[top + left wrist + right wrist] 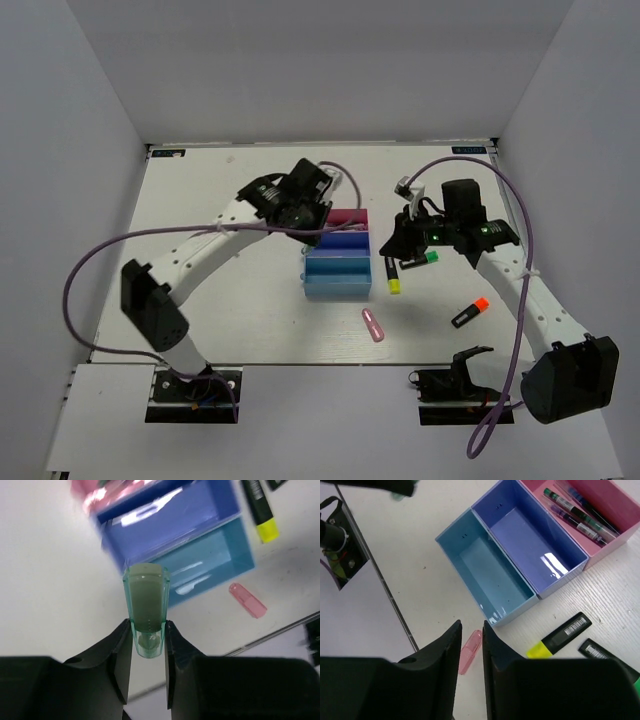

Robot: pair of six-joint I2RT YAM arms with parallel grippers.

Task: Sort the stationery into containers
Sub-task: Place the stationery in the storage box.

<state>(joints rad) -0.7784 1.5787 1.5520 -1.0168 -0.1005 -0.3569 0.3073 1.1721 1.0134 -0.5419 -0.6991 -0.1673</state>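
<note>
My left gripper (148, 639) is shut on the mint-green stick (146, 605) and holds it in the air at the left side of the trays; in the top view the left gripper (308, 232) is over their left end. The magenta tray (620, 500) holds several thin pens (575, 512). The dark blue tray (535, 540) and the light blue tray (490, 575) look empty. My right gripper (471, 630) is narrowly open and empty, just right of the trays. The yellow-capped highlighter (392, 275), the green-capped one (420, 260) and the orange-capped one (470, 312) lie right of the trays.
The three trays (337, 275) stand joined in a row at the table's middle. The pink stick (374, 325) lies near the front edge. White walls close the table at the back and sides.
</note>
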